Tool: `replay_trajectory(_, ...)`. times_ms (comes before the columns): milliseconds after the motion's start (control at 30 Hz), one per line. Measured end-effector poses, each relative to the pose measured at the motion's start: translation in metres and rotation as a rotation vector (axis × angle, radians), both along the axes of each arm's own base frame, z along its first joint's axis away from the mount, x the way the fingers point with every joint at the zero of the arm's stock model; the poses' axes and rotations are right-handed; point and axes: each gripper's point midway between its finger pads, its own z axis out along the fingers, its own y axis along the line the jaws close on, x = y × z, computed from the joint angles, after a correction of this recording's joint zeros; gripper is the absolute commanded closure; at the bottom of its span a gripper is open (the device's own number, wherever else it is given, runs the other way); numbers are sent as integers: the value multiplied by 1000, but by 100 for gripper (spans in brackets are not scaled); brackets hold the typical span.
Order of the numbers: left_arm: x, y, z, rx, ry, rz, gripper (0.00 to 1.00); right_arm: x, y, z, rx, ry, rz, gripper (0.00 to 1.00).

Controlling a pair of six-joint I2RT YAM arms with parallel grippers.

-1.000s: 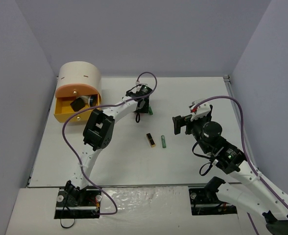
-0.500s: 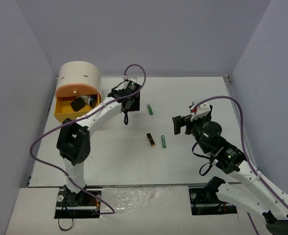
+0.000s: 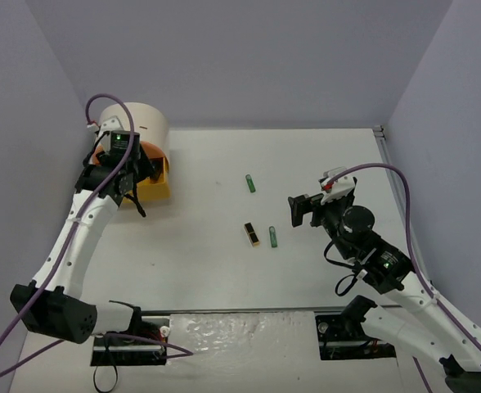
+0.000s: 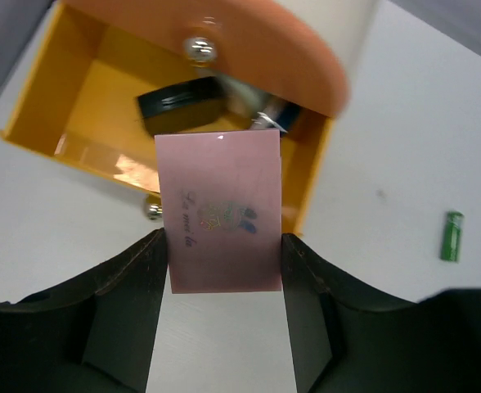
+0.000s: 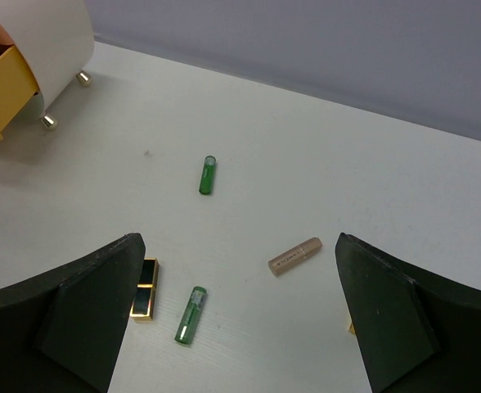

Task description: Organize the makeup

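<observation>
Pose: my left arm is stretched far left, left gripper pinching the pink compact over the front edge of the open yellow drawer | right gripper hovers wide, empty | Surface: white table, green tube just beside gold-black tube | Room: plain lilac walls

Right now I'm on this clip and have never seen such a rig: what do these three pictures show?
Two robot arms are bolted at the near edge of a table. One picture looks down from above; the others come from a camera on each wrist. The left end effector grips a pink square compact at the open yellow drawer of a cream drum box; a black compact lies inside. The right end effector hangs open, empty. Loose on the table: two green tubes, a gold-black tube and a beige tube.
</observation>
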Motion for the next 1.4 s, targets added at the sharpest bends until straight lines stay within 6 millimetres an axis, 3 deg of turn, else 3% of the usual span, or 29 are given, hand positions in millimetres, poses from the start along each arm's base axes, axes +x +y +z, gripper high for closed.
replay_trajectory(167, -6, 51, -26, -81, 80, 169, 100, -2, 0, 1, 9, -5, 6, 0)
replay_trajectory(433, 11, 95, -46, -253, 95, 314, 100, -9, -1, 10, 32, -29, 20, 0)
replay_trajectory(633, 30, 102, -67, -364, 117, 347, 99, -13, 4, 12, 36, -35, 36, 0)
replay_trajectory(767, 41, 108, -67, -426, 81, 377, 82, -15, 5, 12, 35, -35, 39, 0)
replay_trajectory(900, 47, 107, -62, -463, 49, 386, 71, -14, 4, 12, 34, -36, 29, 0)
replay_trajectory(1033, 49, 105, -61, -482, 40, 388, 64, -14, 3, 10, 31, -34, 25, 0)
replay_trajectory(1400, 50, 101, -67, -512, 43, 390, 29, -14, 3, 10, 31, -35, 25, 0)
